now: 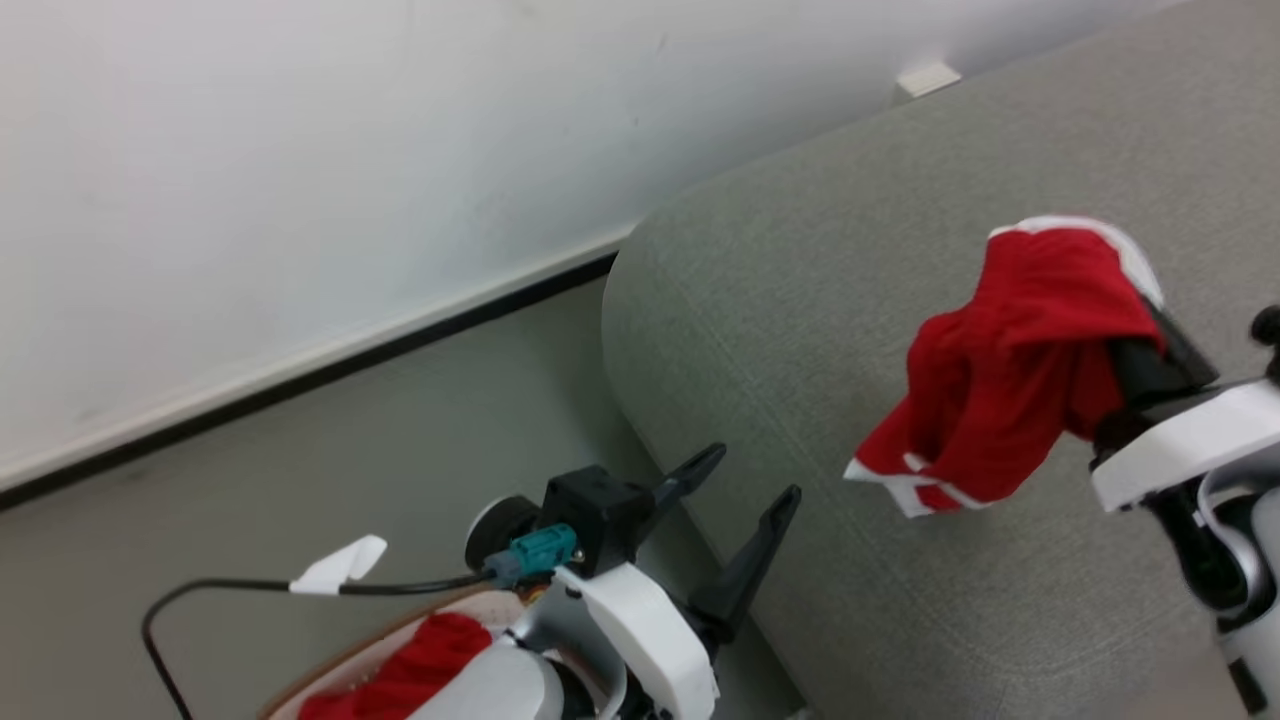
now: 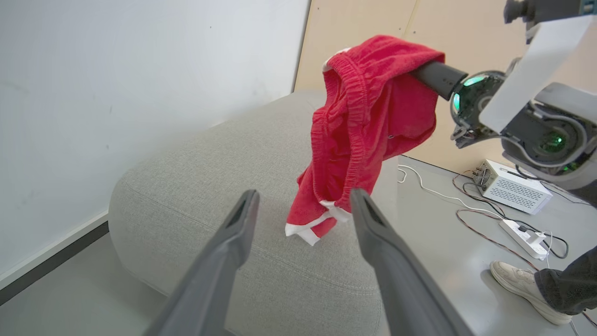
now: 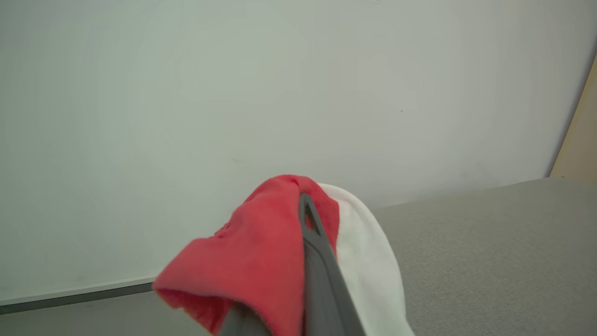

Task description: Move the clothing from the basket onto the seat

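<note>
Aloft, right hand point(image 1: 1140, 360) holds clothing point(image 1: 1000, 380) over seat point(image 1: 800, 300); left hand point(image 1: 752, 475) spread.

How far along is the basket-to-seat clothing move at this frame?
Done: one red garment is out of the basket and over the grey seat. In hand: the right hand grips it, draped, not released. Remaining: drop it, then fetch the red fabric lying in the basket near the open left hand.

A white vented box point(image 2: 510, 186) and a power strip point(image 2: 522, 232) sat on the grey floor point(image 2: 443, 261), cables point(image 2: 466, 179) around them. Someone's white sneaker point(image 2: 520, 289) stood nearby.
</note>
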